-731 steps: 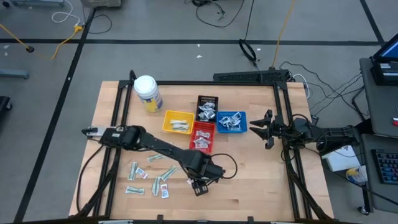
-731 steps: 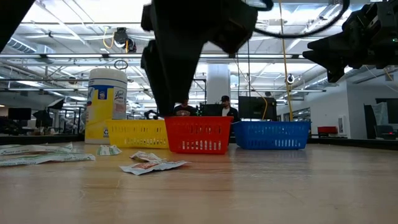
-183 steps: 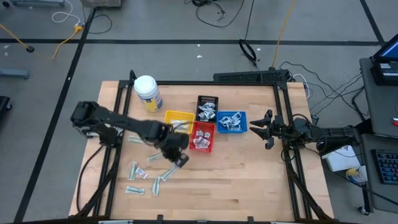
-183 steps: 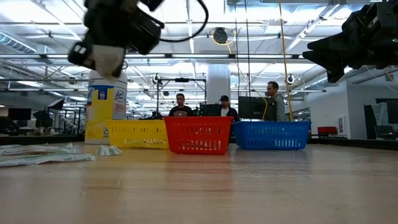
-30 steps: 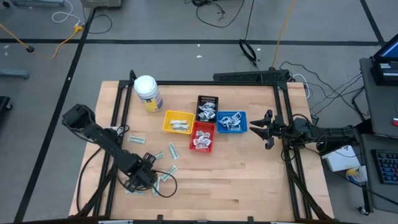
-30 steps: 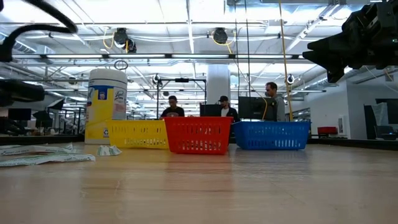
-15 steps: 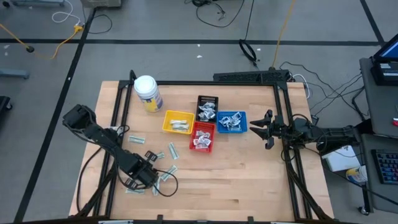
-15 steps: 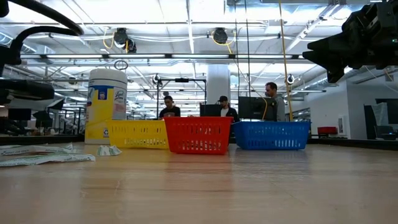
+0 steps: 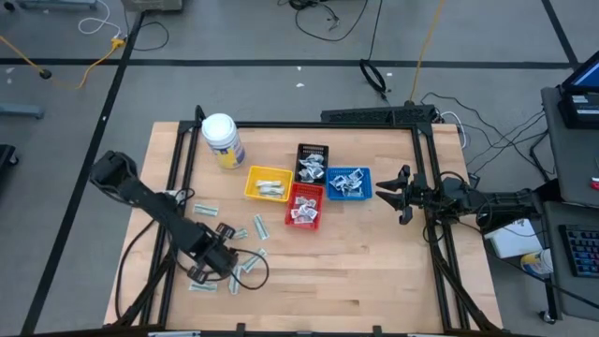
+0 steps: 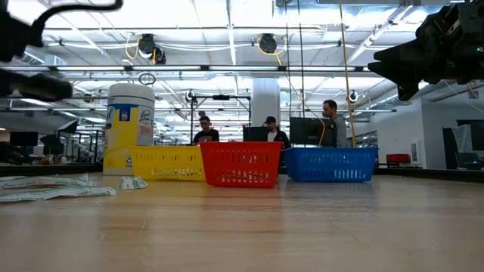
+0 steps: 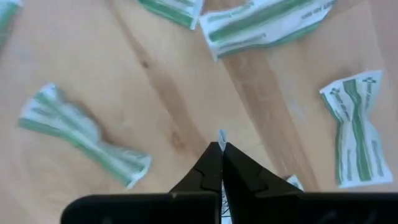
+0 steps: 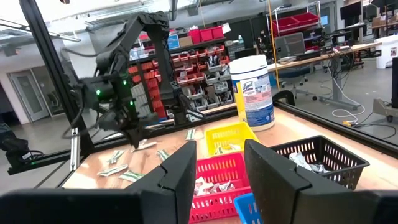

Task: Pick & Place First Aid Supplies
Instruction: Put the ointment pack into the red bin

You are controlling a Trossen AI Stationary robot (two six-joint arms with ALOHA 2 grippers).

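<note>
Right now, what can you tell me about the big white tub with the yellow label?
The white tub is a tall round canister with a white lid, a yellow label and blue lettering; it looks like plastic. It stands upright near the table's far left corner, just behind and to the left of the yellow basket. In the low view it rises well above the baskets. No gripper touches it; whether it touches the basket cannot be told.

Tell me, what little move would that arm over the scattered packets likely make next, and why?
Probably a short lift straight up. The left gripper has its fingers pinched shut on a thin white packet whose edge pokes out at the tips, with green-striped wrappers loose on the table below. The right gripper waits beside the baskets.
</note>
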